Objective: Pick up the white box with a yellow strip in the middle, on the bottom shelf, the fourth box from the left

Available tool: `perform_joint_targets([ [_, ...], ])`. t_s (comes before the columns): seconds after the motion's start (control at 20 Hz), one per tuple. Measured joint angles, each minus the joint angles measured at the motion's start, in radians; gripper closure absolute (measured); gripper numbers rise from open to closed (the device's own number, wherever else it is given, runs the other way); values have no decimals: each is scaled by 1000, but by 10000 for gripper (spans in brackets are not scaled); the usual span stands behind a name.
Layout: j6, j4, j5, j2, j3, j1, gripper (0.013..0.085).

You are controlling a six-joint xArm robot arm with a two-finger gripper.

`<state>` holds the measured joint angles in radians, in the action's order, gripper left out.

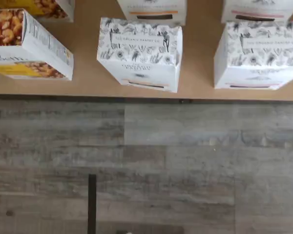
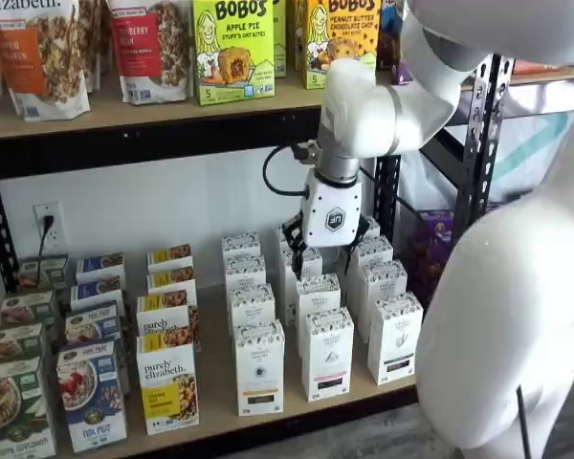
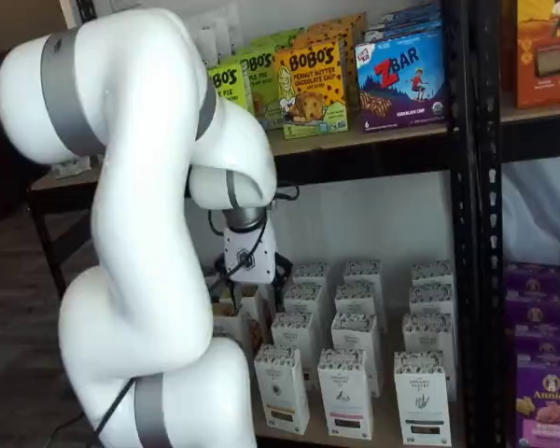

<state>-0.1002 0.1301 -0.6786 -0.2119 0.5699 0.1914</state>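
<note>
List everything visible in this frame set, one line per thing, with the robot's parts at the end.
the white box: one, white with a yellowish strip, front of its row on the bottom shelf, beside the purely elizabeth boxes.
other white cartons: several rows, white with patterned tops, same shelf, to the right and behind.
purely elizabeth boxes: one row, white with yellow labels, bottom shelf.
blue-fronted boxes: one row, further left.
Bobo's boxes: several, green and orange, upper shelf.
granola bags: several, upper shelf left.
Zbar boxes: several, blue, upper shelf.
purple boxes: a few, right of the rack post.
wall outlet: one, white, plugged.
arm: one, white.
claw: one, black fingers, above the back cartons; fingers partly hidden.
</note>
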Motion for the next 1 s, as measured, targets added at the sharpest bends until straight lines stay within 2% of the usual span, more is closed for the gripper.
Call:
perform_joint_targets([
  [0.25, 46, 59, 82, 95, 20, 11, 130],
  [0.4, 45, 67, 119, 154, 36, 23, 130],
  [0.65, 25, 59, 183, 250, 61, 43, 130],
  [1.0, -21, 2, 292, 373, 101, 47, 130],
])
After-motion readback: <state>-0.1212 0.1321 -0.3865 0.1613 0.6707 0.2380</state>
